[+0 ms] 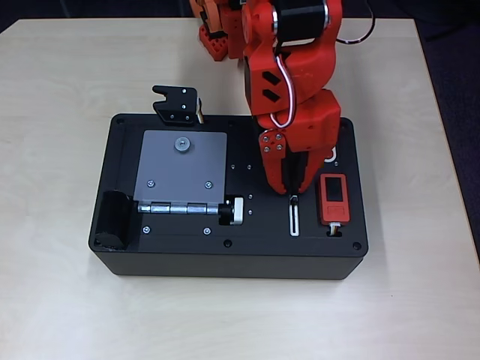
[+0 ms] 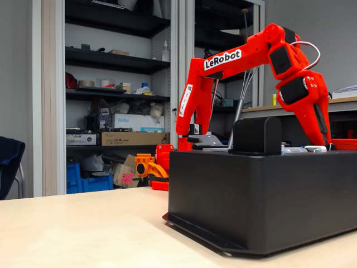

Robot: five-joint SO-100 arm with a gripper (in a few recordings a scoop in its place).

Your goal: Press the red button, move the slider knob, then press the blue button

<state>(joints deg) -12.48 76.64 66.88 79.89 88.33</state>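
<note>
**Gripper tip set at the top of the slider track**

In the overhead view, the red two-finger gripper (image 1: 292,191) is seen pointed down onto the black rectangular task box (image 1: 187,259), its fingers drawn together to a narrow tip at the upper end of the narrow white-rimmed slider slot (image 1: 294,219). The tiny dark slider knob (image 1: 294,199) is found right at that tip; whether it is pinched cannot be told. A red rectangular device with a black screen (image 1: 334,199) lies just right of the slot. The white oval surround of the buttons (image 1: 332,155) is mostly covered by the arm. In the fixed view, the gripper (image 2: 323,139) is lowered to the box top (image 2: 262,195).
</note>
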